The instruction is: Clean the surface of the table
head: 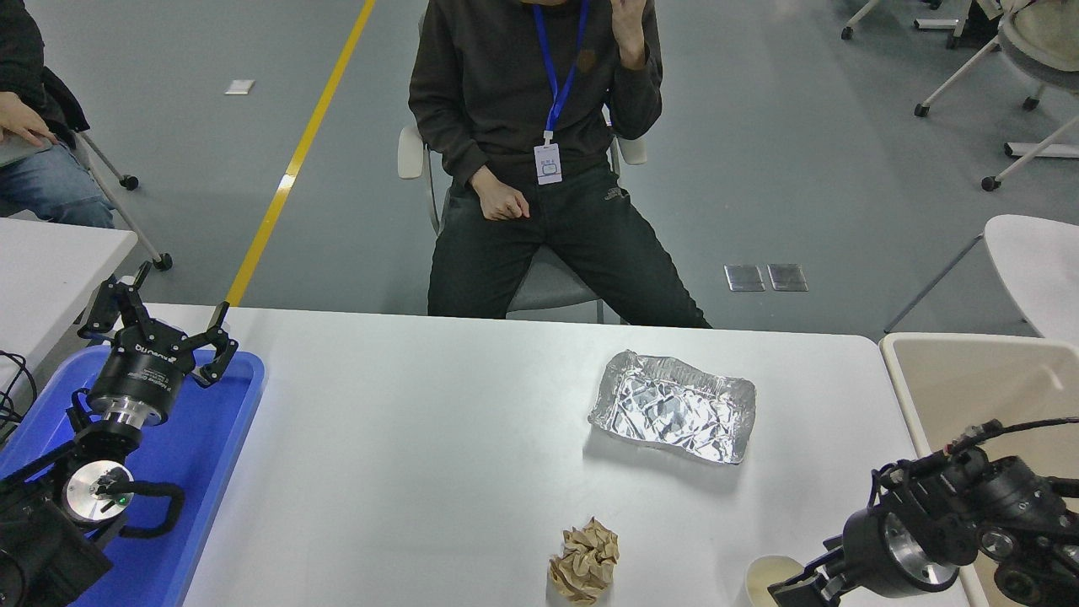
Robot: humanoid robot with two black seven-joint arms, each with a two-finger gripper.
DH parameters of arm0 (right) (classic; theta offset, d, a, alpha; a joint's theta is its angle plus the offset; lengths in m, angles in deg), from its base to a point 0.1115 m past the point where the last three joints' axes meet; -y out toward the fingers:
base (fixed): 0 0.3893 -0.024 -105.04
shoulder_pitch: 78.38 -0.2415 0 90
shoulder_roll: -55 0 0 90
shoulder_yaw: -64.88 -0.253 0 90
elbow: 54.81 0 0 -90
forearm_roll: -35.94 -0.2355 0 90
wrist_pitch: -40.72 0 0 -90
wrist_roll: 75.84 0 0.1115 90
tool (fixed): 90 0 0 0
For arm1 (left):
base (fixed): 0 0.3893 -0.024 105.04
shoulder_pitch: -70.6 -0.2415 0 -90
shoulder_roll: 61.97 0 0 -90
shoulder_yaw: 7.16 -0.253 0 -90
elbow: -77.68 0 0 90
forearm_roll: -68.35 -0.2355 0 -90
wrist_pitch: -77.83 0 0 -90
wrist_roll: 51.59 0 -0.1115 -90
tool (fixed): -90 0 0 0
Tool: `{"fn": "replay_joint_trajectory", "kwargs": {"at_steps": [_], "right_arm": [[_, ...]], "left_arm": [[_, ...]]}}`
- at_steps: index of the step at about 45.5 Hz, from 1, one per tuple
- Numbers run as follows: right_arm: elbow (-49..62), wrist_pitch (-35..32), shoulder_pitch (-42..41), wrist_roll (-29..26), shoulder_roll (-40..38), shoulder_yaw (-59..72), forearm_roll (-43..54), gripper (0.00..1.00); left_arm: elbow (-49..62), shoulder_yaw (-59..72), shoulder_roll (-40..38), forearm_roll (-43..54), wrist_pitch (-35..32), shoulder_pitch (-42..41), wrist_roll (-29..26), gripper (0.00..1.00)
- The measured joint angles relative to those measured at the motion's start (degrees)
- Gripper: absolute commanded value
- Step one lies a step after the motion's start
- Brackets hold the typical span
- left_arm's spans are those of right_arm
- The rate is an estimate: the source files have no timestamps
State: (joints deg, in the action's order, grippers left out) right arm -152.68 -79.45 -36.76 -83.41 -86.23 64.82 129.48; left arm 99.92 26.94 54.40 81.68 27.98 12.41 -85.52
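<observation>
From the head view, the white surface [421, 438] fills the lower frame, bearing foil [673, 407] at 2 o'clock, crumpled paper [585, 561] and a cup [769, 577] at 5, where the right end effector [801, 586] hovers, state unclear; the left end effector [160, 324] at 9 is spread.

1. I made out white lettering on the left gripper [160, 333] body, upside down from my camera, too small to read.
2. Small print on the seated person's trousers [609, 196] stayed illegible.
</observation>
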Motion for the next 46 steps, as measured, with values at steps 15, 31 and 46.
{"fn": "replay_joint_trajectory", "kwargs": {"at_steps": [15, 31, 46], "right_arm": [[0.5, -0.1, -0.1, 2.2, 0.0, 0.8, 3.8, 0.04], [0.9, -0.2, -0.2, 2.7, -0.6, 1.3, 4.8, 0.00], [0.4, -0.3, -1.4, 3.0, -2.9, 0.7, 2.7, 0.00]], "left_arm": [[0.0, 0.0, 0.0, 0.0, 0.0, 0.0, 0.0, 1.00], [0.0, 0.0, 0.0, 0.0, 0.0, 0.0, 0.0, 1.00], [0.0, 0.0, 0.0, 0.0, 0.0, 0.0, 0.0, 1.00]]}}
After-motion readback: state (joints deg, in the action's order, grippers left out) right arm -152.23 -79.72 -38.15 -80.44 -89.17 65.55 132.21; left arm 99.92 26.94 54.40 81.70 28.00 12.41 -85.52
